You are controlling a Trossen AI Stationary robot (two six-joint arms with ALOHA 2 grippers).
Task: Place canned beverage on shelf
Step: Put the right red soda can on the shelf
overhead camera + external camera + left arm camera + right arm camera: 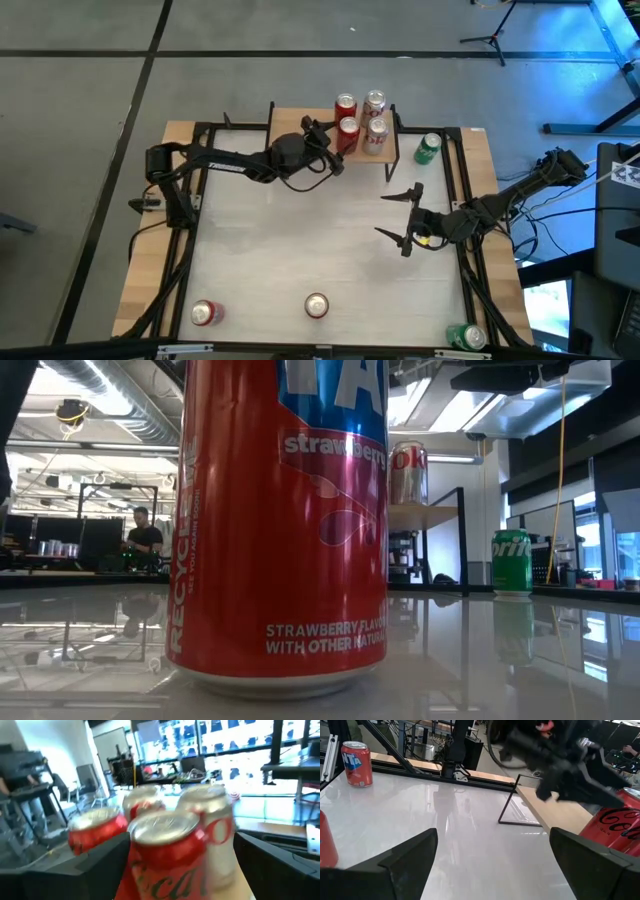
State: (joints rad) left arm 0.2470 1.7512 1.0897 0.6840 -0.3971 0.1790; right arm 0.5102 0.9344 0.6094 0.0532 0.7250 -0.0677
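Evidently the left hand [338, 148] stands spread around a red can [349, 132] on the shelf [285, 119], right hand [397, 215] released; smooth, rigid, dentable, best held mid-wall.

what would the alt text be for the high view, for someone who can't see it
Seen from above, the left gripper is at the shelf, open around a red can, one of four cans standing there. The right gripper hangs open over the white table. A green can stands beside the shelf, and three more cans stand along the near edge.
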